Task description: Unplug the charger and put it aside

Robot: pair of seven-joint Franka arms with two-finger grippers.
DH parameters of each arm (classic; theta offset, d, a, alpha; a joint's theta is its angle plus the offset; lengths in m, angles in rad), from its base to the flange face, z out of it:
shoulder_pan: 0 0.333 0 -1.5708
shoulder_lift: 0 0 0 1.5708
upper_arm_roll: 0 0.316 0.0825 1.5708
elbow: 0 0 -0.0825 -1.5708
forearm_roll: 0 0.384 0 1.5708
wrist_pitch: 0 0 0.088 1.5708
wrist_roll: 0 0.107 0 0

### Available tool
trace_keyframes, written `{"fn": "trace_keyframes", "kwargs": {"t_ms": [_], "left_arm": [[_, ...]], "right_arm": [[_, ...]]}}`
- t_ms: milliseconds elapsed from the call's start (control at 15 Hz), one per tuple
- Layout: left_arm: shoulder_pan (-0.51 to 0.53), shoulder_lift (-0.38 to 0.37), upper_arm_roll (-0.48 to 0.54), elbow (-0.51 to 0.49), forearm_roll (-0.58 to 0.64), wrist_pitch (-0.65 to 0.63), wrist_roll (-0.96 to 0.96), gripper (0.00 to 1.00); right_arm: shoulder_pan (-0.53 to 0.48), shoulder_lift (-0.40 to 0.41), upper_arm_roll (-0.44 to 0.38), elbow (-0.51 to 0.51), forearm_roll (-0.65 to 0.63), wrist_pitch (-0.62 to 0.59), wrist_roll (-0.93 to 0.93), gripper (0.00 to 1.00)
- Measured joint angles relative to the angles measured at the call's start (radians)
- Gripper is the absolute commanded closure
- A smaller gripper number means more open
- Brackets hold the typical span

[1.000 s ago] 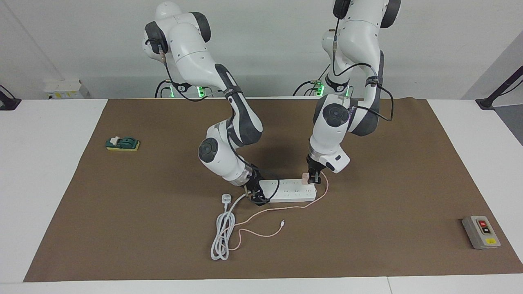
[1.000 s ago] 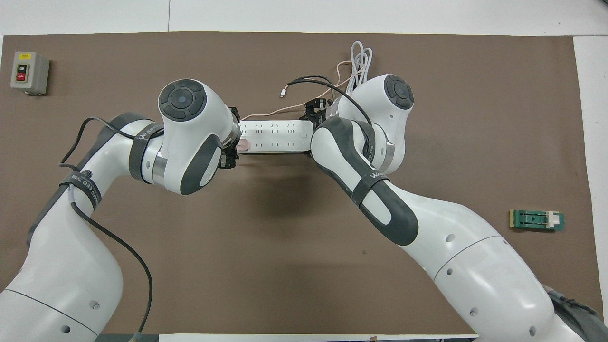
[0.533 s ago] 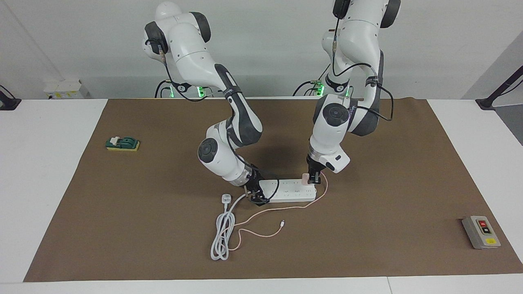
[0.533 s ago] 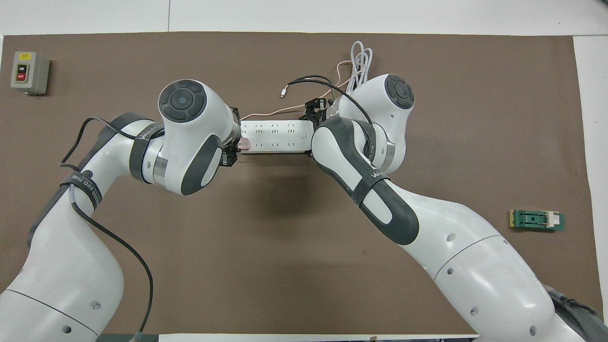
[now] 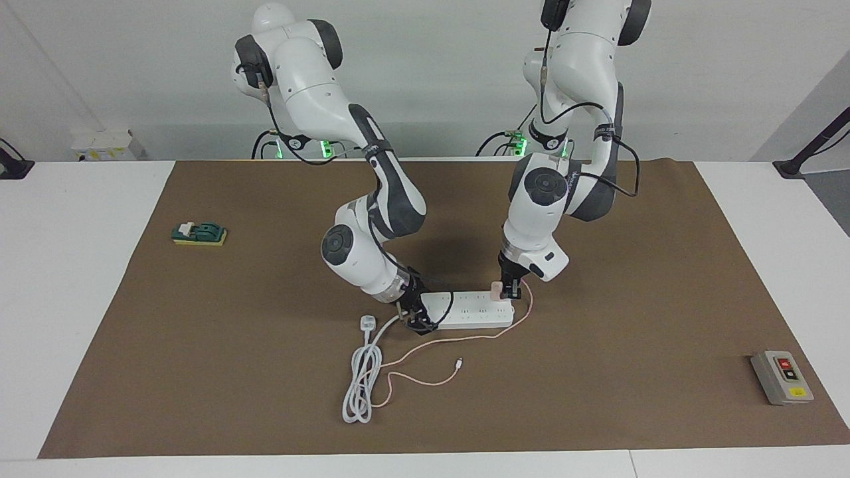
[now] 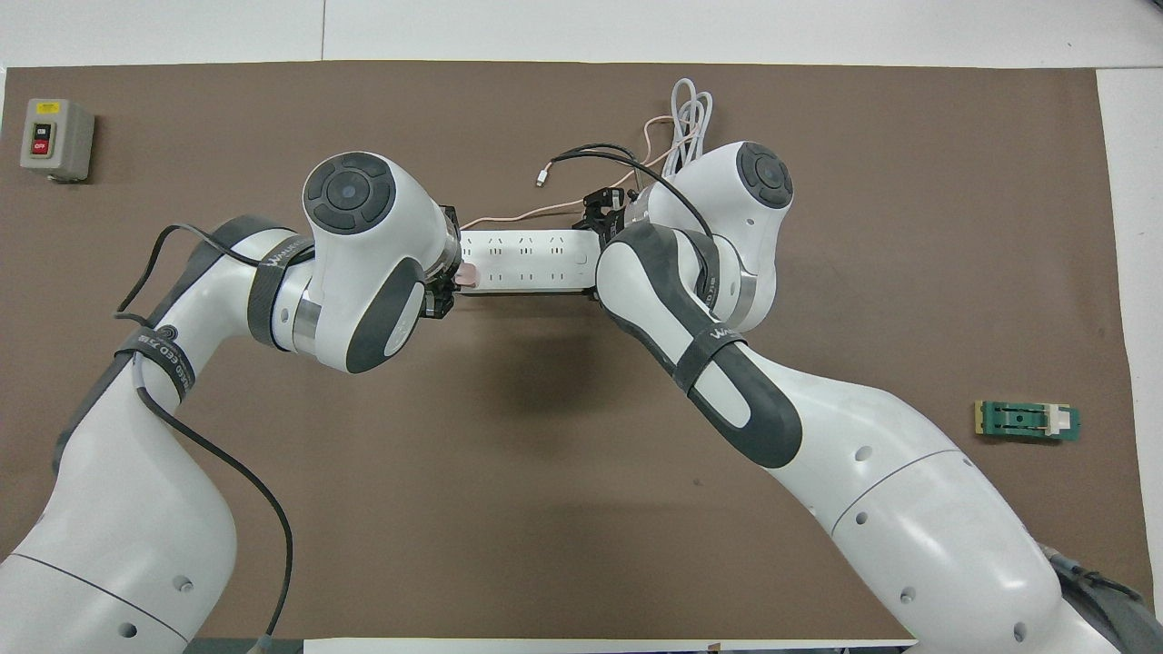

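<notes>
A grey switch box (image 5: 781,377) sits near the mat corner at the left arm's end, on the edge farthest from the robots, and a small green block (image 5: 199,233) lies close to the mat's edge at the right arm's end. Mid-mat lies the white power strip (image 5: 470,310), with a coiled white cord (image 5: 359,385) and its three-pin plug (image 5: 367,322) farther from the robots, and the charger's thin pink cable (image 5: 425,378) trailing beside them. From above, both arms' bulky wrists cover the strip's ends, so only a sliver of the charger (image 6: 467,274) shows there; the facing view shows the pink cube (image 5: 496,289) seated on the strip's end toward the left arm. The left gripper (image 5: 510,291) is clamped on the charger from above. The right gripper (image 5: 418,318) presses down at the strip's other end, seemingly gripping it, though I cannot tell how its fingers stand.
</notes>
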Motion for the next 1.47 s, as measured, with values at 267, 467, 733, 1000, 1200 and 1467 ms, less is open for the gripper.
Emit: {"fn": "trace_keyframes", "kwargs": {"t_ms": [267,467,733,1000,1200,1467], "left_arm": [[0.0,0.001,0.0,0.006,0.0,-0.009,0.0,1.0],[-0.001,0.005,0.0,0.018,0.0,-0.025,0.0,1.0],[-0.001,0.002,-0.002,0.062,0.0,-0.092,0.001,1.0],[-0.006,-0.039,-0.009,0.08,-0.001,-0.175,0.003,1.0],[-0.006,-0.067,-0.008,0.083,-0.001,-0.217,0.04,1.0],[-0.006,-0.087,-0.004,0.127,-0.001,-0.296,0.154,1.0]], "right_arm": [[0.0,0.0,0.0,0.0,0.0,0.0,0.0,1.0],[0.0,0.0,0.0,0.0,0.0,0.0,0.0,1.0],[-0.001,0.0,0.0,0.0,0.001,0.0,-0.001,1.0],[-0.001,0.0,0.0,0.0,0.001,0.0,-0.001,1.0],[-0.001,0.0,0.0,0.0,0.001,0.0,-0.001,1.0],[-0.001,0.0,0.0,0.0,0.003,0.0,-0.001,0.79]]}}
